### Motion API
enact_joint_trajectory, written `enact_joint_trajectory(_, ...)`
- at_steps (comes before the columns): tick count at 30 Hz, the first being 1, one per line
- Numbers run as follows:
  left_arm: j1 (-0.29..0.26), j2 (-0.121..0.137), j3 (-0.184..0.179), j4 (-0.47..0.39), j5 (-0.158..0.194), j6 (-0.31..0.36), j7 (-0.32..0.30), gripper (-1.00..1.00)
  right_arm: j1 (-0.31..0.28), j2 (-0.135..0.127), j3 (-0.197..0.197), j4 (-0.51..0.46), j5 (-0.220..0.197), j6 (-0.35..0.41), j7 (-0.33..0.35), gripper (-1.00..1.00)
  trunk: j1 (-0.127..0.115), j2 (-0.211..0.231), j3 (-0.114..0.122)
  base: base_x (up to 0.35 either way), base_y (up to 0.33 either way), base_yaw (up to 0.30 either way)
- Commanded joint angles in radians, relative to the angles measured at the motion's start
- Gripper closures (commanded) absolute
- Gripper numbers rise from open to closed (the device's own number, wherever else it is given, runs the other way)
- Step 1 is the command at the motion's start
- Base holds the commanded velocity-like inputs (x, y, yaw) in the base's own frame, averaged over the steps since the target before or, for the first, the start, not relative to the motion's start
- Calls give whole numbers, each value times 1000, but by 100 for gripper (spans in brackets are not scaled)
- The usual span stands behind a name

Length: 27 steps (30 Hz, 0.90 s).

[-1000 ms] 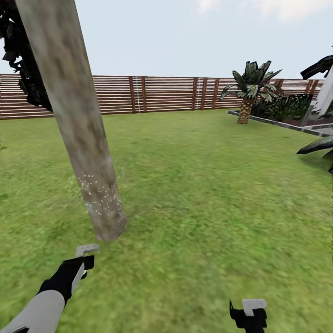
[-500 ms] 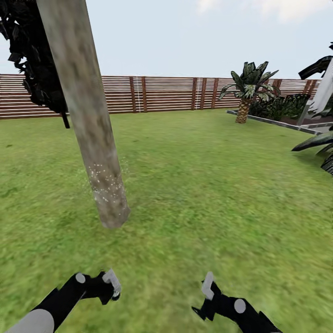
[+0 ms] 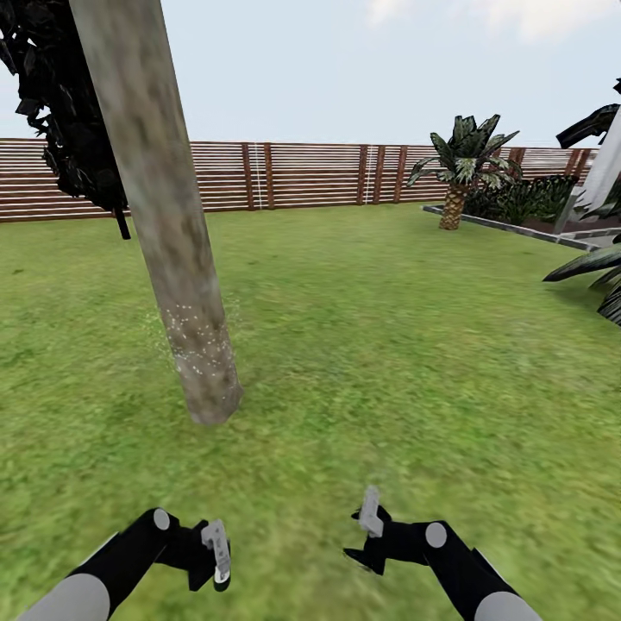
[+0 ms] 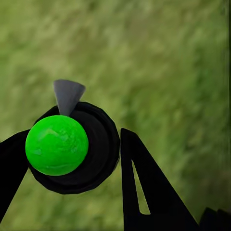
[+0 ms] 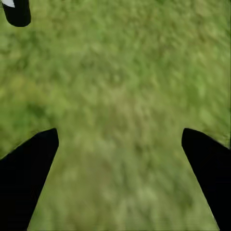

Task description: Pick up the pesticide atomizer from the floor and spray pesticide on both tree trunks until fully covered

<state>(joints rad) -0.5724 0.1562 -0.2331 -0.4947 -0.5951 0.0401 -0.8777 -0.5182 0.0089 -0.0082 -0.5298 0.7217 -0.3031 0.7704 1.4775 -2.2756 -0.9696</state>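
Atomizer (image 4: pixel 62 144) clamped in left pincer (image 3: pixel 216 552); right pincer (image 3: pixel 369 517) apart, empty. Tree trunk (image 3: pixel 164 216) partly specked; next: aim higher.

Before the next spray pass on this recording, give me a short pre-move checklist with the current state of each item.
1. Atomizer in the left gripper: ok, its green and black body sits between the fingers in the left wrist view.
2. Right gripper free: ok, fingers spread over bare grass.
3. Tree trunk in view ahead: ok, left of centre in the head view.
4. Trunk fully covered: not ok, pesticide specks sit in a low band only; bark above is bare.
5. Nozzle aimed at the trunk: cannot tell; the left wrist view has lawn behind it.
6. Second thick-trunked tree located: cannot tell.
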Motion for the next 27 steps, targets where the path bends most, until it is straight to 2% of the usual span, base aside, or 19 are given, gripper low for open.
enact_joint_trajectory(1,0,-1,-11,-2,0,5,-3,100,0,4,0,-1,8,-4,2,100,0,0,-1,0,0,0)
enact_joint_trajectory(4,0,-26,-31,-2,-2,7,1,100,0,21,1,-1,11,-5,4,100,0,0,-1,0,0,0)
enact_joint_trajectory(7,0,-46,-36,-3,-3,8,3,100,-1,31,2,-18,11,-5,14,100,0,0,-1,0,0,0)
enact_joint_trajectory(10,-4,-67,-37,-4,-3,12,3,100,-2,44,2,-56,13,-5,84,100,0,0,-1,0,0,0)
enact_joint_trajectory(13,-11,-92,-38,-4,-8,15,2,100,-2,53,2,-71,12,-5,110,100,0,0,-1,0,0,0)
enact_joint_trajectory(16,-13,-134,-36,-4,-107,18,3,100,-2,55,3,-75,12,-5,113,100,0,0,-1,0,0,0)
enact_joint_trajectory(17,-13,-147,-36,-4,-124,18,3,100,-2,57,3,-77,12,-5,114,100,0,0,-1,0,0,0)
enact_joint_trajectory(19,-13,-161,-35,-4,-134,18,3,100,-2,68,4,-76,12,-5,115,100,0,0,-1,0,0,0)
enact_joint_trajectory(23,-14,-175,-35,-4,-136,18,4,100,-2,74,105,-77,12,-5,113,100,0,0,-1,0,0,0)
enact_joint_trajectory(27,-14,-183,-36,-4,-137,16,3,100,-2,74,126,-79,11,-5,113,100,0,0,-1,0,0,0)
